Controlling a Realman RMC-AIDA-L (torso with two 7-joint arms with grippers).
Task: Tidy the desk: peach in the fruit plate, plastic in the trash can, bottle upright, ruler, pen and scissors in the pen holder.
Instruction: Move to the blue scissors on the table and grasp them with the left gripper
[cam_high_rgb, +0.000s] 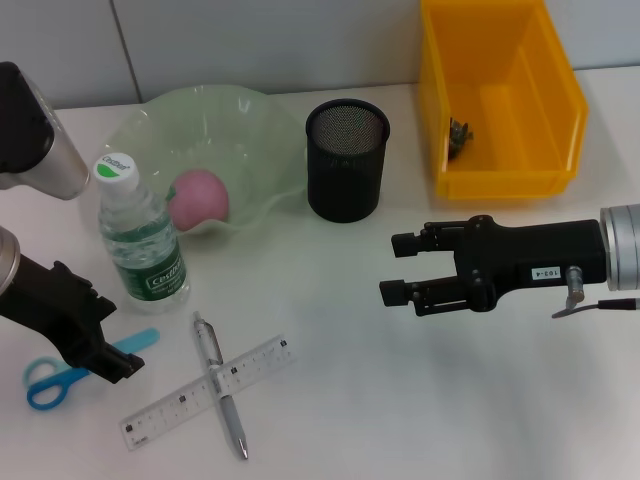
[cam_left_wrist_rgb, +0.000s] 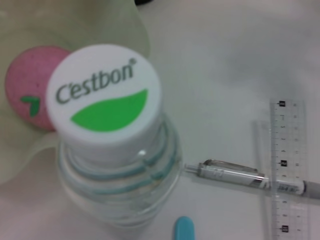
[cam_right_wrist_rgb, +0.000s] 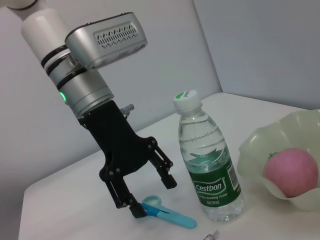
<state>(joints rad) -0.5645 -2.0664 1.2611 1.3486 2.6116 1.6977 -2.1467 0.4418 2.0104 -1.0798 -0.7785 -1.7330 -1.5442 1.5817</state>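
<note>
Scissors (cam_high_rgb: 75, 368) at lower left of head view, left gripper (cam_high_rgb: 118, 362) released, jaws above the blue handles on the desk (cam_high_rgb: 400, 400). Close squarely on the handles, lift clear of the upright bottle (cam_high_rgb: 140, 232), drop in pen holder (cam_high_rgb: 346, 160) at top centre. Right gripper (cam_high_rgb: 397, 268) released, idle mid-right. Pen (cam_high_rgb: 220, 383) crosses ruler (cam_high_rgb: 207, 391), still waiting.

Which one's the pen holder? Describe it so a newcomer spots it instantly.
Start at the yellow bin at the back of the desk on the robot's right. Just to its left, between it and the pale green fruit plate, stands the pen holder. It is the only black item there: an upright, open-topped mesh cylinder.
</note>
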